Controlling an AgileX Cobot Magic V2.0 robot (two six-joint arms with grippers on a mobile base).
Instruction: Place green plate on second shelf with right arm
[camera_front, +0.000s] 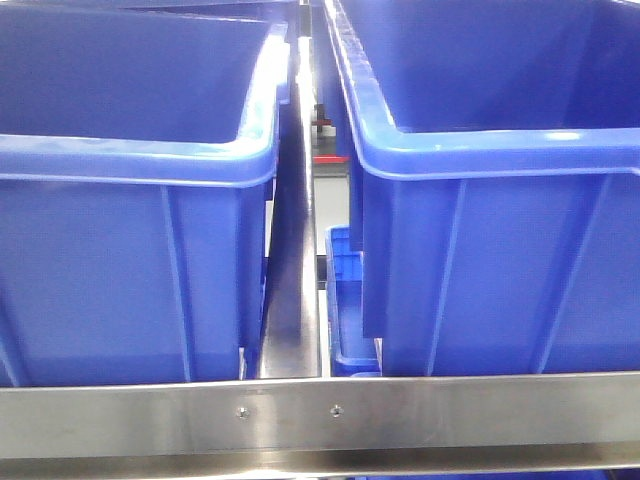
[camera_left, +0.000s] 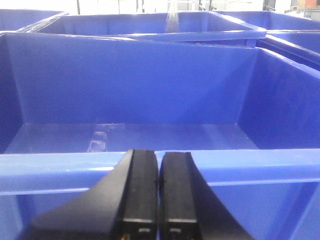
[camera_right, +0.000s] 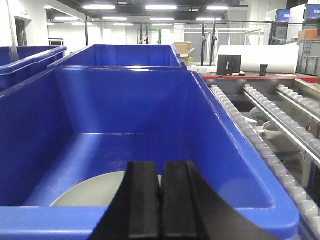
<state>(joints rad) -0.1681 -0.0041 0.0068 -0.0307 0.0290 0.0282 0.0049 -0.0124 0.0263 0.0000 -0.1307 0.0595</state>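
Note:
The green plate (camera_right: 92, 192) lies flat on the floor of a blue bin (camera_right: 235, 165), seen in the right wrist view. Only its far arc shows above the bin's near rim. My right gripper (camera_right: 161, 170) hovers at that near rim, above and in front of the plate, with its black fingers shut and nothing between them. In the left wrist view my left gripper (camera_left: 159, 157) is shut too, hanging at the near rim of another blue bin (camera_left: 130, 95) whose floor is bare. The shelf is not identifiable in any view.
The front view shows two blue bins side by side, left (camera_front: 130, 250) and right (camera_front: 500, 250), behind a steel rail (camera_front: 320, 410), with a narrow gap between them. A roller conveyor (camera_right: 280, 135) runs to the right of the plate's bin. More blue bins (camera_left: 150, 25) stand behind.

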